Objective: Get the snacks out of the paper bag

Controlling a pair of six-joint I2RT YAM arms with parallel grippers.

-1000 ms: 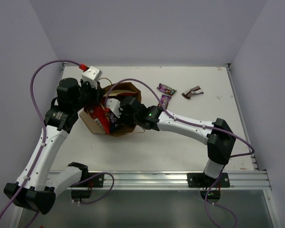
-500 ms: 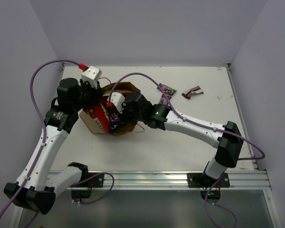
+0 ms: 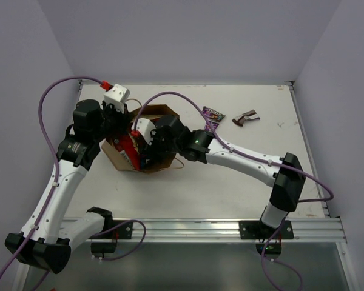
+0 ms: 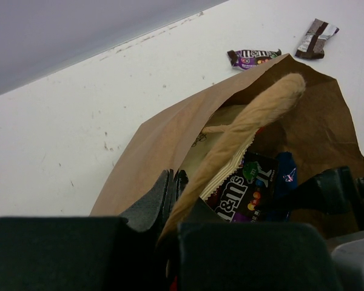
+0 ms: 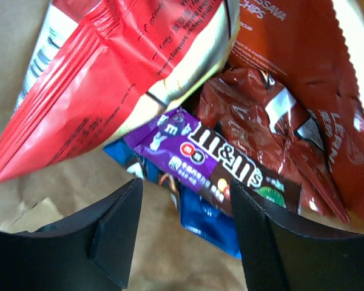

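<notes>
From the top, the right gripper (image 3: pixel 141 134) has lifted a little at the mouth of the paper bag (image 3: pixel 170 113), which lies at the left of the surface (image 3: pixel 230 188). A candy bar (image 3: pixel 246 117) is already out.

In the left wrist view, the left gripper (image 4: pixel 173 189) has its jaws clamped on the bag's rim beside the handle (image 4: pixel 261 109).

In the right wrist view, the jaws stand apart over a purple M&M's packet (image 5: pixel 212 160) below a red chip bag (image 5: pixel 103 79), likely the next pick.
</notes>
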